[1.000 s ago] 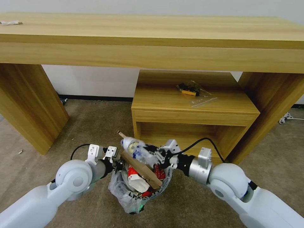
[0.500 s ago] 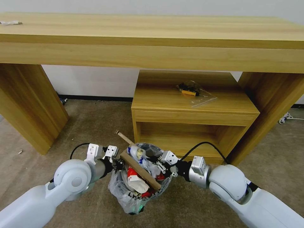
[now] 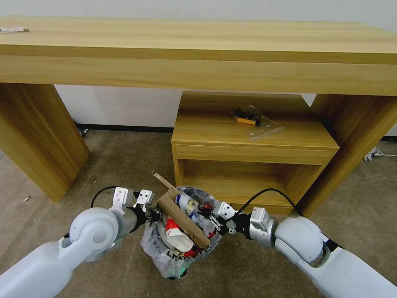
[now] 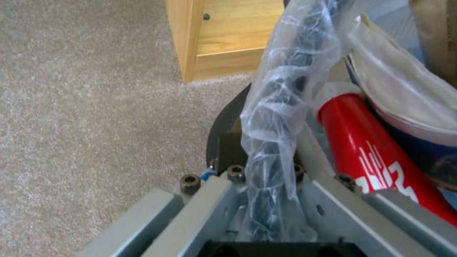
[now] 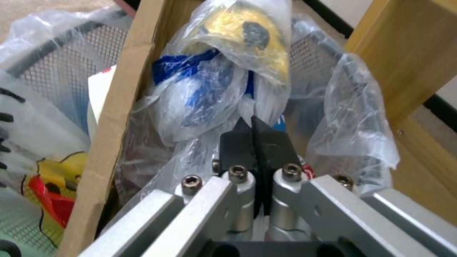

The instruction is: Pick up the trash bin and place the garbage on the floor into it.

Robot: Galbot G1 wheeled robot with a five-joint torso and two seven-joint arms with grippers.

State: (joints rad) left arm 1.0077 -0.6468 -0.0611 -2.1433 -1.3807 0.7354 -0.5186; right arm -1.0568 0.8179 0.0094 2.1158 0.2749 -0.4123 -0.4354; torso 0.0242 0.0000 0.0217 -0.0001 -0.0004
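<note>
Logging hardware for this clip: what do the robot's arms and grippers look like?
Both arms are smooth, glossy white shells with rounded ball-like joints and silver-grey metal wrist sections. A black cable loops over each wrist. The left gripper and right gripper have angular white-and-black bodies. Up close, the fingers are flat black pads on brushed-aluminium linkages fastened with dark hex-socket bolts.

No full word, brand or number can be read anywhere. The red can (image 4: 376, 150) lying in the trash bin (image 3: 182, 244) carries white lettering along its side, but in the left wrist view it runs off behind the gripper frame and only broken strokes show. The clear liner of the bin has dark print near its edge (image 5: 5, 117), too crumpled to make out. The crumpled bag (image 5: 214, 82) in the bin shows blue and yellow patches without legible letters.
</note>
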